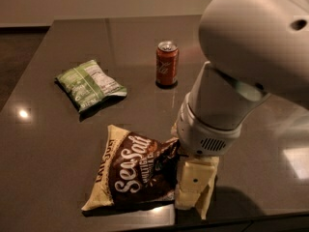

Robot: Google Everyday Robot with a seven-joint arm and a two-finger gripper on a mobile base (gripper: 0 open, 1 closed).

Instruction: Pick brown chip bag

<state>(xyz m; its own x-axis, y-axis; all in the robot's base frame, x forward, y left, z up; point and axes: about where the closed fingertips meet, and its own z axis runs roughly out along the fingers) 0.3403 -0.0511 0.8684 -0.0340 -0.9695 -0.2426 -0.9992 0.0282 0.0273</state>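
Chip bag [130, 175]: brown centre, white script, cream edges; jaws at right edge, grip unclear.

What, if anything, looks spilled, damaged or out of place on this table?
Nothing stands out. The soda can stands upright, the green bag and the brown chip bag lie flat with nothing spilled, and the gripper is down at that bag's right edge.

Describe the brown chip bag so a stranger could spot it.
On the dark table, look at the near edge, beside the gripper. The brown chip bag lies there: biggest item, white Sea Salt script, unlike the smaller green bag and the can.
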